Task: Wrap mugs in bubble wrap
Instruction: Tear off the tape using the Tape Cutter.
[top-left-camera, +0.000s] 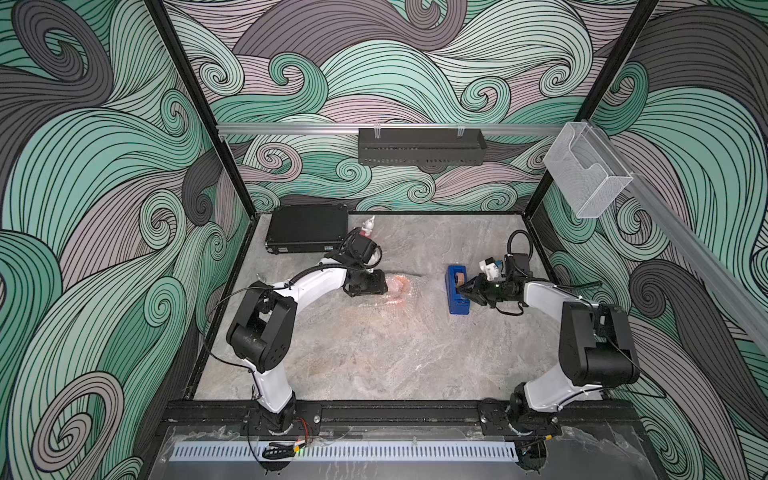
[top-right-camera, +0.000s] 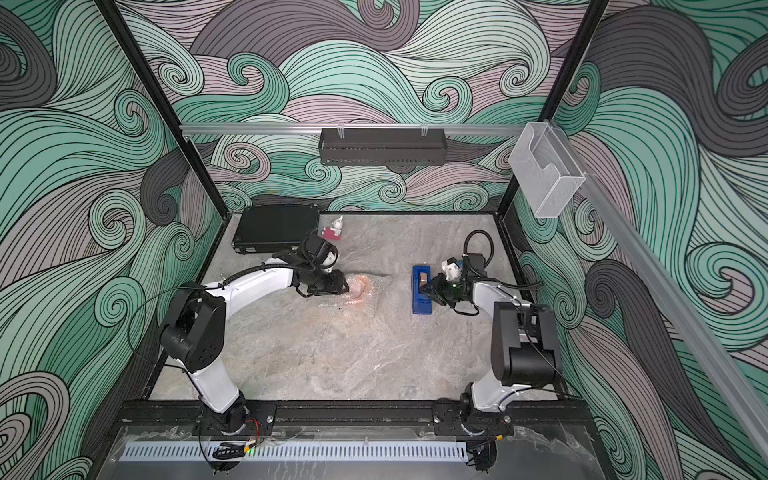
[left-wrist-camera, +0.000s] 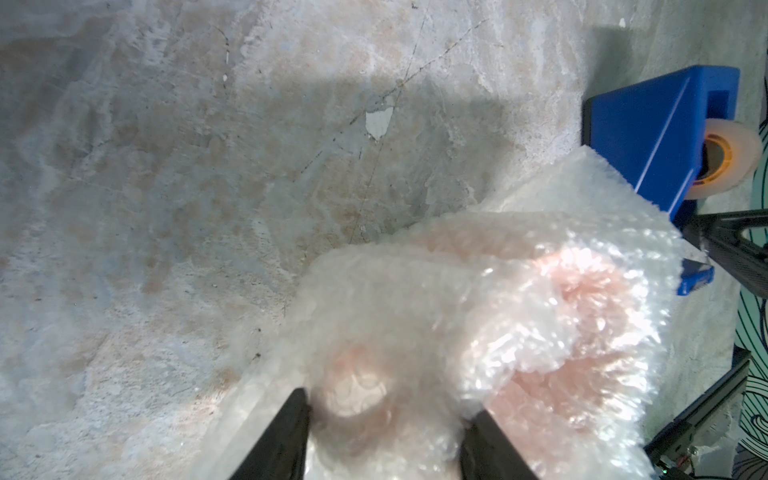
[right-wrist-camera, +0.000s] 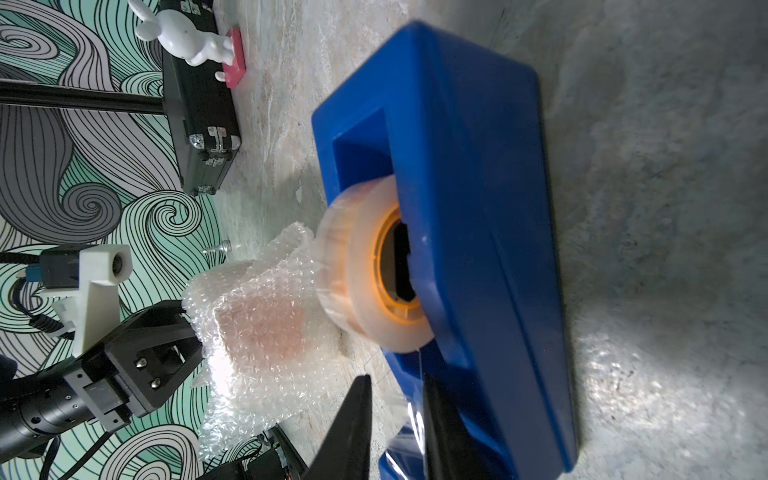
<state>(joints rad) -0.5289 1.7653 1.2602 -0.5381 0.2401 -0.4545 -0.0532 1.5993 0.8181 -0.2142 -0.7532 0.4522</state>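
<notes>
With the left gripper (left-wrist-camera: 386, 411) clamped half-wide on the bubble wrap (left-wrist-camera: 561, 199) round the orange mug (right-wrist-camera: 266, 324) at the middle of the table (top-left-camera: 374, 353), the right gripper (right-wrist-camera: 397, 386), jaws narrowly apart and visibly gripping nothing, straddles the dispensing end of the blue tape dispenser (right-wrist-camera: 478, 208), placing the bundle just leftward beyond the dispenser.

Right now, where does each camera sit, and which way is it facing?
Top views: high over the front edge, looking down at the table; the left arm and right arm show whole.
Left wrist: on the left arm, looking past the left fingers at the wrapped mug.
Right wrist: on the right arm, looking past the right fingers at the tape dispenser.
Shared: both wrist views show the wrapped mug and tape dispenser.
</notes>
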